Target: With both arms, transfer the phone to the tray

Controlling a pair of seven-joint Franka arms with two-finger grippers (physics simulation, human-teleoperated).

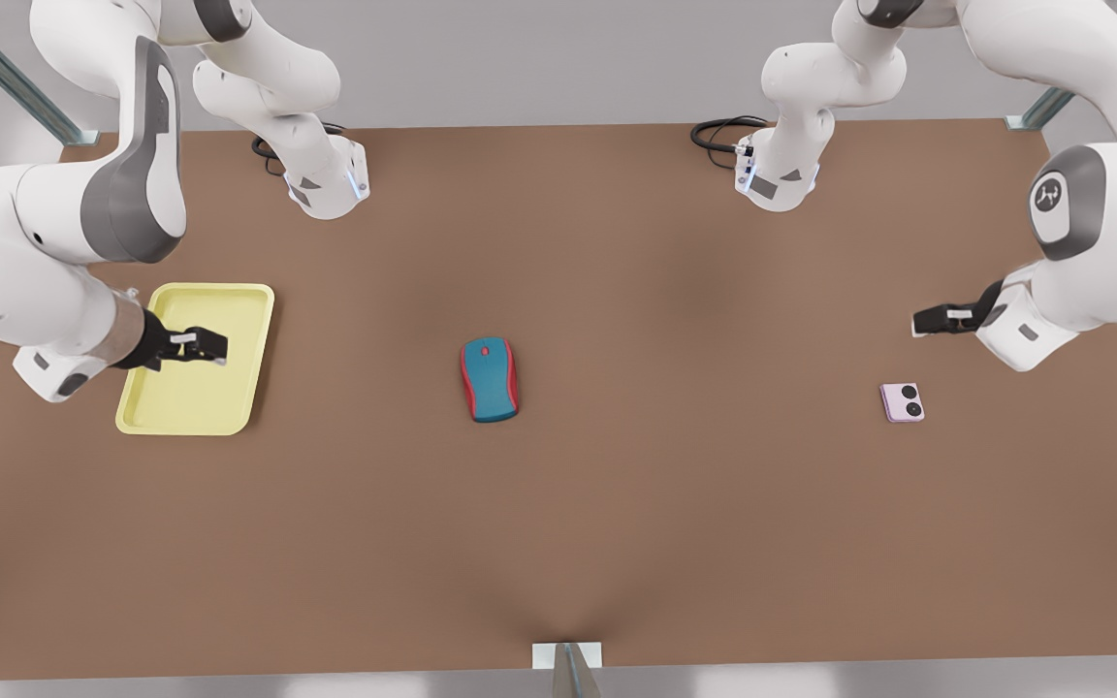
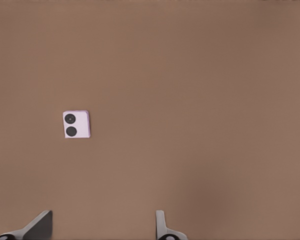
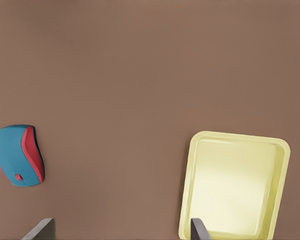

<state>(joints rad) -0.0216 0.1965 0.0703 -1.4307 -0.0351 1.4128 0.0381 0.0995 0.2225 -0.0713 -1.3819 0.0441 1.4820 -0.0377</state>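
The pale pink phone (image 1: 903, 402) lies flat on the brown table at the front view's right, its two black circles facing up. My left gripper (image 1: 922, 323) hovers a little behind it, open and empty; the left wrist view shows the phone (image 2: 76, 124) off to one side of the spread fingertips (image 2: 160, 223). At the front view's left lies the pale yellow tray (image 1: 200, 397). My right gripper (image 1: 214, 347) hangs over the tray, open and holding nothing. The right wrist view shows the tray (image 3: 235, 185) by one fingertip (image 3: 196, 227).
A teal-and-red computer mouse (image 1: 489, 379) lies in the middle of the table between tray and phone, also seen as the mouse (image 3: 21, 162) from the right wrist. Both arm bases (image 1: 326, 184) stand at the far edge with black cables. Metal frame posts stand at the corners.
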